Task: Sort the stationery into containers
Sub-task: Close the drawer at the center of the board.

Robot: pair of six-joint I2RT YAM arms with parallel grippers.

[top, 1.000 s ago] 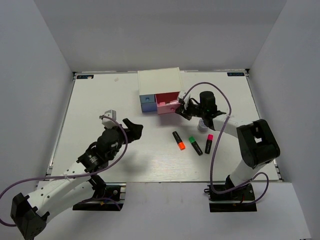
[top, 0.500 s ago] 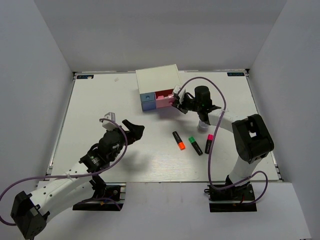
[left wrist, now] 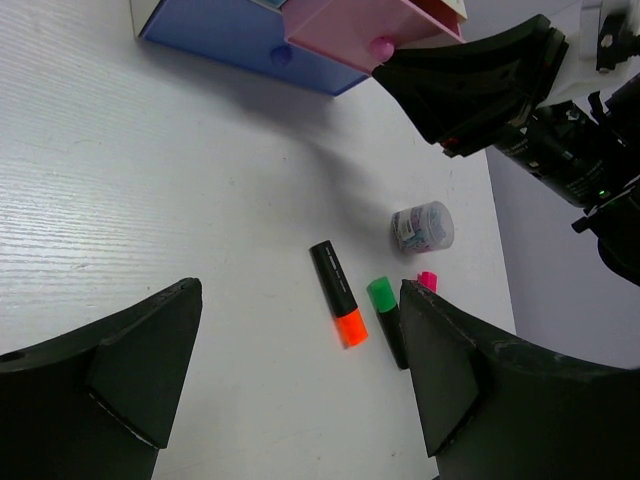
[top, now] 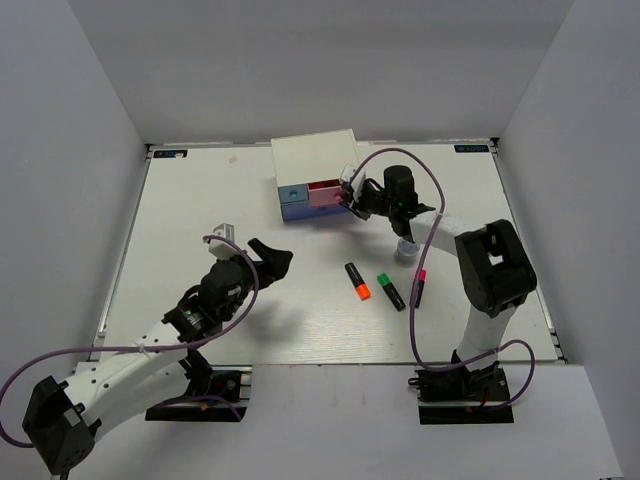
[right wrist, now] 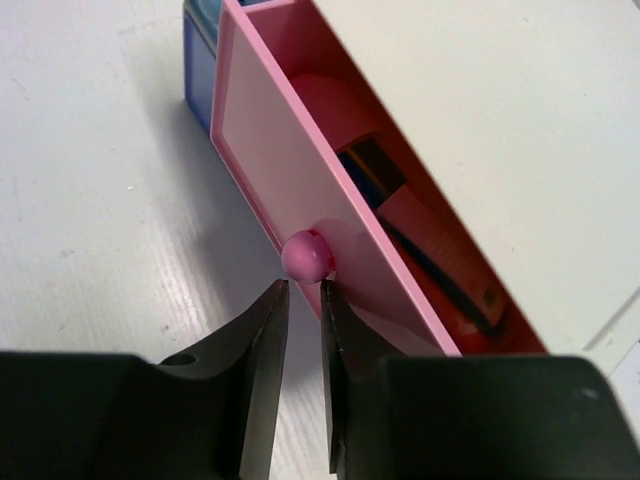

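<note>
While the left gripper [top: 268,258] hovers above the table [top: 200,200] with its fingers spread wide, the blue drawer [top: 292,196] lies well ahead of it. Beside that drawer the pink drawer [right wrist: 290,170] stands partly out, its knob [right wrist: 308,255] right at the tips of the right gripper [right wrist: 300,297], whose fingers are nearly pressed together, pinching nothing. The three markers [top: 391,291] lie behind that gripper, nearer its arm's base.

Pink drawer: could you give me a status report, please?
Left gripper open. Right gripper nearly shut, at pink drawer knob. Drawer part open. Three markers outside.
</note>
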